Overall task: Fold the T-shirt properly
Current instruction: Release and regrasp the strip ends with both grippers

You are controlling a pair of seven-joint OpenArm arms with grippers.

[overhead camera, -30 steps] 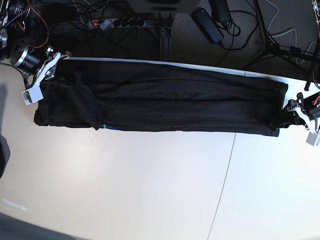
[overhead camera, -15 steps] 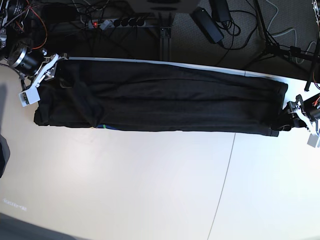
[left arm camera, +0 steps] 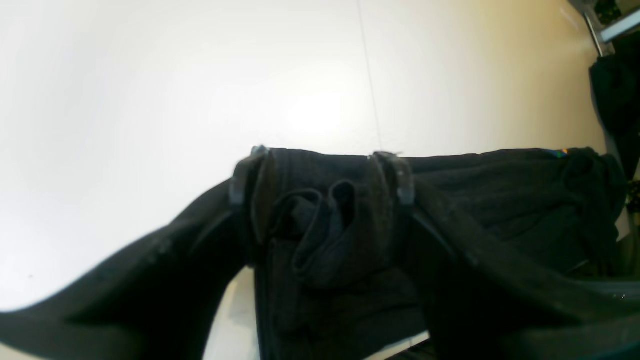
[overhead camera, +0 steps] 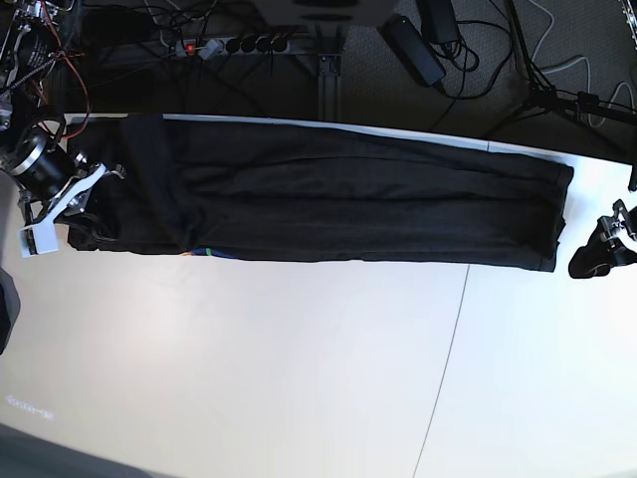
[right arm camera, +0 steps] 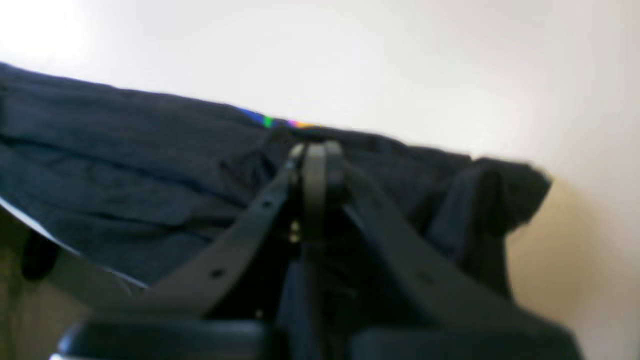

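The black T-shirt [overhead camera: 338,199] lies folded into a long band across the table's far side. A bit of its rainbow print [overhead camera: 204,251] shows at the near edge. In the right wrist view my right gripper [right arm camera: 315,155] is shut, its tips in the air above the shirt [right arm camera: 125,165] close to the print [right arm camera: 272,121]. I cannot tell whether cloth is pinched. Its arm [overhead camera: 45,174] is at the shirt's left end. My left gripper [left arm camera: 322,172] is open, with the shirt's bunched right end [left arm camera: 320,235] showing between its fingers [left arm camera: 400,175]. In the base view the left gripper [overhead camera: 589,261] sits just off the shirt's right edge.
The pale table [overhead camera: 299,368] stretches toward the near side, with a thin seam [overhead camera: 448,349] running across it. Behind the far edge are a power strip [overhead camera: 239,45], cables and a tripod leg [overhead camera: 542,95].
My right gripper moved nearer and left along the shirt's left end, opened and shut again; the sleeve flap there now lies flatter. My left gripper opened wider and backed off right from the shirt's corner.
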